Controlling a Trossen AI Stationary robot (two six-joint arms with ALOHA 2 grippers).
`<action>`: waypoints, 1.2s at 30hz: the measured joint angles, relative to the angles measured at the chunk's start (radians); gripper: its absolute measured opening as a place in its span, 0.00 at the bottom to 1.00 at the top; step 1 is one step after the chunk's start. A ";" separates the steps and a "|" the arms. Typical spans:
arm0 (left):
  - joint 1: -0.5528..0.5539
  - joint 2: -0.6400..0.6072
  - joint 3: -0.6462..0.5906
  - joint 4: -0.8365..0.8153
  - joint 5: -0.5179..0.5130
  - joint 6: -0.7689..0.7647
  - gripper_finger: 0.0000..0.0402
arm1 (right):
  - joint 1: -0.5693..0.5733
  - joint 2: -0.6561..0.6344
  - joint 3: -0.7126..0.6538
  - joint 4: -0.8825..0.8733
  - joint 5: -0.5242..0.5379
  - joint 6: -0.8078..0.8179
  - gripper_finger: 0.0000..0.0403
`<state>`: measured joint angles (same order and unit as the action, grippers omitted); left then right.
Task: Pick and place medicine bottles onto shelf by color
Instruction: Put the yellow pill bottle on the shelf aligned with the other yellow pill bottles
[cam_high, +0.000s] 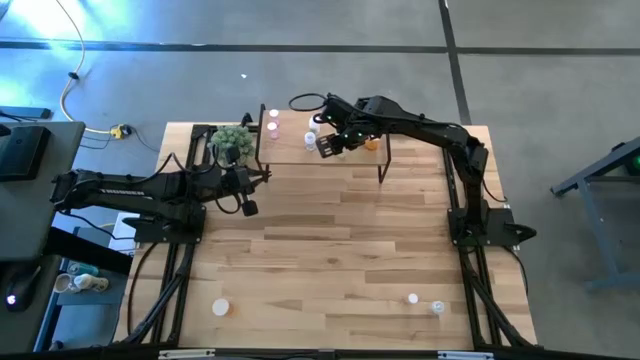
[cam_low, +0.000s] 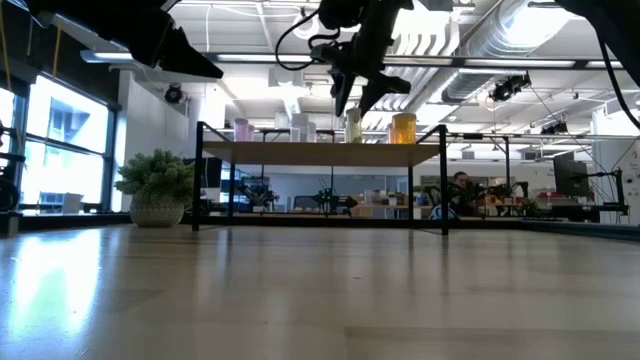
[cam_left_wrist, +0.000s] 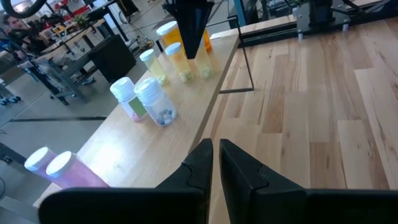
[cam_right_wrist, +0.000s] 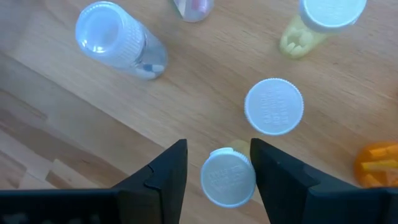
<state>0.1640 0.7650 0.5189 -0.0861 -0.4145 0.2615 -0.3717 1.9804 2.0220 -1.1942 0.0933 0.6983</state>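
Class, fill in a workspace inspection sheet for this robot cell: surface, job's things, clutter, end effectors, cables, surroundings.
Surface: wooden table, mostly bare.
Job's things: shelf at the far edge carries pink, whitish, yellow-green and orange bottles; three bottles stand near the front edge.
Clutter: potted plant beside the shelf.
End effectors: right end effector over the shelf, fingers open either side of a yellow-green bottle; left end effector shut, empty, facing the shelf.
Cables: yellow cable on the floor.
Surroundings: person beyond the table.
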 joint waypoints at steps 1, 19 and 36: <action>0.000 0.000 0.000 -0.001 0.000 0.000 0.05 | 0.000 0.000 0.000 0.000 0.002 0.000 0.41; 0.000 0.000 0.000 0.000 0.000 0.000 0.05 | -0.001 -0.002 0.000 -0.063 0.011 -0.011 0.42; 0.000 0.000 0.000 0.000 0.000 0.000 0.05 | 0.007 -0.003 0.000 -0.064 -0.027 0.035 0.42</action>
<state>0.1639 0.7650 0.5186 -0.0860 -0.4145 0.2615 -0.3649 1.9770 2.0220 -1.2583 0.0662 0.7336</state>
